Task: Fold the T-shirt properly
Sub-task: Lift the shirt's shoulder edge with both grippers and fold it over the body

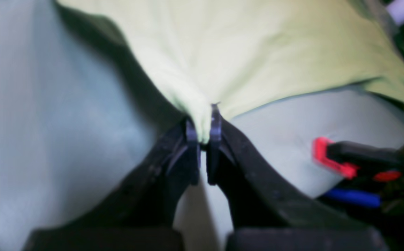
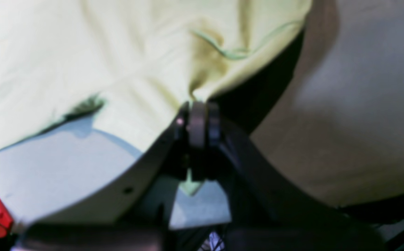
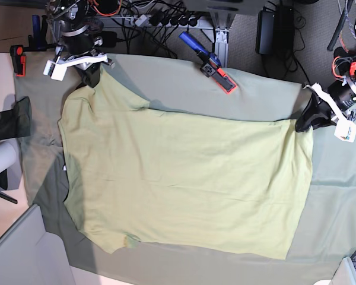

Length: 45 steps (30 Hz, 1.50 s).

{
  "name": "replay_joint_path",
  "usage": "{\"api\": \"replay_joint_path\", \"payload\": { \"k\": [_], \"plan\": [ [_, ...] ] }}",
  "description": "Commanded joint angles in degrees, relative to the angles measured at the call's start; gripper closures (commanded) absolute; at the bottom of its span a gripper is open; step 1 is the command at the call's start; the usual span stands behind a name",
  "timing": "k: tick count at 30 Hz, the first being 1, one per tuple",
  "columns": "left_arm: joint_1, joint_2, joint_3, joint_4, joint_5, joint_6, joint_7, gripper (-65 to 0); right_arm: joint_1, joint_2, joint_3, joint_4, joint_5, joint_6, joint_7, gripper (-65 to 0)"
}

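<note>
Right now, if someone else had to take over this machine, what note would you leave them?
Left gripper: shut on the T-shirt, pinching a corner of its edge.
Right gripper: shut on the T-shirt too, at the other far corner.
The shirt lies spread flat on the grey-green cloth, which is clamped to the table; both pinched corners are on the side away from the camera.
Done: both corners gripped.
Left: no fold shows yet. Probably lift both corners together and carry them over toward the near edge, then do the remaining folds.
</note>
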Motion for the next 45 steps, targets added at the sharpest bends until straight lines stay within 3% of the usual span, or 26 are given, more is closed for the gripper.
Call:
{"api": "replay_joint_path", "payload": {
  "k": [1, 7, 12, 19, 23, 28, 35, 36, 37, 39, 40, 42, 45],
  "plan": [
    [0.00, -0.76, -0.42, 1.31, -0.83, -1.13, -1.14, 0.0, -0.44, 0.33, 0.76, 1.22, 0.76, 0.90, 0.79, 0.0],
    [-4.17, -0.74, -0.42, 1.46, -0.35, -1.13, -1.27, 0.0, 5.01, 0.33, 3.10, 1.97, 1.73, 0.92, 0.98, 0.0],
    [-9.99, -0.24, -0.35, -0.04, 2.89, -1.13, -1.27, 0.0, 13.38, 0.33, 3.06, 0.96, -1.49, 1.44, 0.94, 0.0],
    [-21.86, 0.17, -0.24, -14.47, 3.13, -1.13, -1.29, 0.0, 26.84, 4.07, -0.11, -8.48, -7.82, 1.42, 1.05, 0.0],
    [-26.86, 0.17, -0.24, -22.82, 3.06, -1.13, -1.73, 0.0, 33.42, 6.71, -2.62, -16.39, -7.93, 1.44, 1.07, 0.0],
    [-29.94, 0.20, -0.24, -28.02, 3.19, -1.13, -3.26, 0.0, 38.95, 7.15, -5.77, -23.74, -10.43, 2.05, 1.14, 0.0],
    [-31.10, 0.20, 0.83, -30.75, 6.56, -1.13, -5.99, -33.0, 42.77, 7.02, -8.46, -30.75, -10.71, 2.29, 3.43, 0.0],
    [-31.08, 0.17, 1.11, -30.95, 6.56, -1.13, -5.97, -36.0, 42.80, 6.95, -8.46, -30.77, -10.71, 2.29, 3.52, -6.2],
    [-31.08, 0.20, 1.27, -31.23, 6.56, -1.13, -5.97, -37.5, 42.80, 6.93, -8.46, -30.77, -10.71, 2.29, 3.52, -16.9],
    [-30.93, 0.17, 1.22, -31.26, 6.47, -1.13, -5.95, -37.6, 42.69, 6.86, -8.41, -30.77, -10.73, 2.29, 3.45, -36.6],
    [-30.95, 0.09, 1.01, -31.23, 6.47, -1.13, -5.95, -37.6, 42.69, 6.86, -8.26, -30.75, -10.73, 2.29, 3.04, -42.6],
    [-30.93, -0.04, -0.44, -30.56, 5.49, -1.13, -4.61, -37.6, 42.66, 6.84, -7.26, -30.21, -10.71, 2.27, 1.11, -44.1],
    [-30.77, 0.02, -5.51, -28.04, -0.83, -1.13, 4.11, -37.6, 42.34, 6.82, -3.19, -28.72, -10.69, 2.27, -2.80, -44.1]
  ]
}}
